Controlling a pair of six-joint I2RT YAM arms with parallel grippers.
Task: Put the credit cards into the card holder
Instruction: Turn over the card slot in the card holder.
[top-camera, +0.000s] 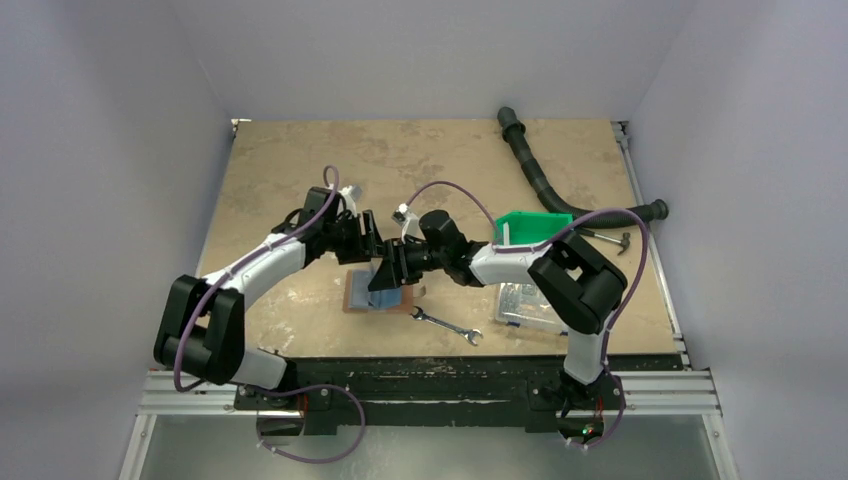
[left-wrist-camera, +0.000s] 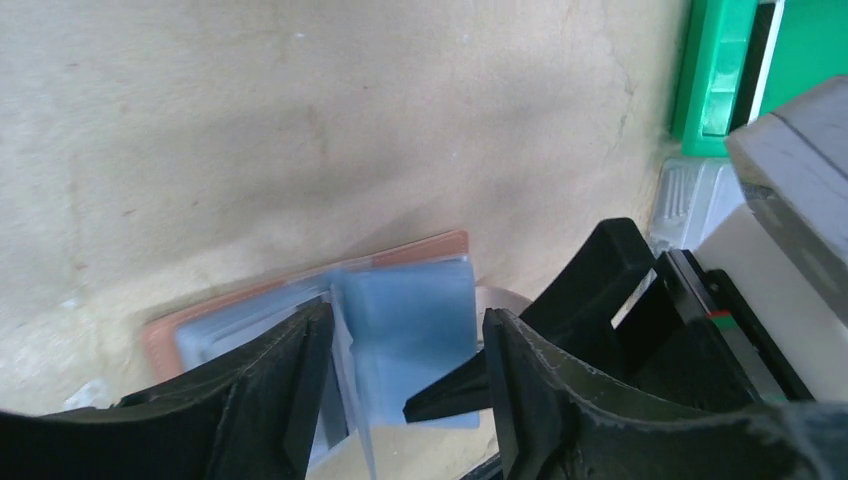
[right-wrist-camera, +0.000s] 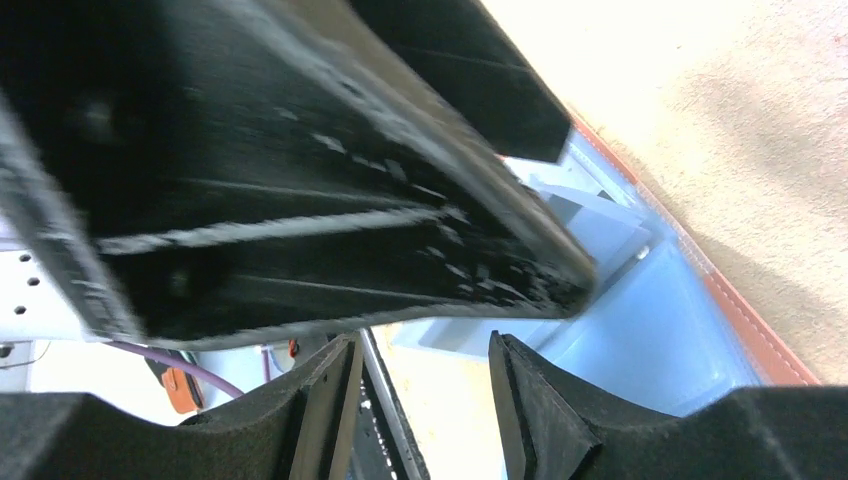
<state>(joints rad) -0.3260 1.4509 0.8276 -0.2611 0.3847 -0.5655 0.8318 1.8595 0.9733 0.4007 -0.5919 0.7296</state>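
COUNT | card holder (left-wrist-camera: 430, 246): 1 | credit cards (left-wrist-camera: 410, 320): 1 light blue one is told apart, any more cannot be told | arms: 2, left arm (top-camera: 260, 265) and right arm (top-camera: 520, 262) | wrench (top-camera: 447, 327): 1 | green bin (top-camera: 535, 228): 1 | clear compartment box (top-camera: 525, 305): 1 | black hose (top-camera: 522, 150): 1 | hammer (top-camera: 622, 242): 1 | table (top-camera: 300, 160): 1

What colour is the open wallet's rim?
Reddish-brown rim on the leather-like bifold wallet; clearest in the left wrist view.

Card holder (left-wrist-camera: 430, 247) partly hidden by left end effector (left-wrist-camera: 405, 318) & blurred; no. of credit cards (left-wrist-camera: 420, 290) unclear.
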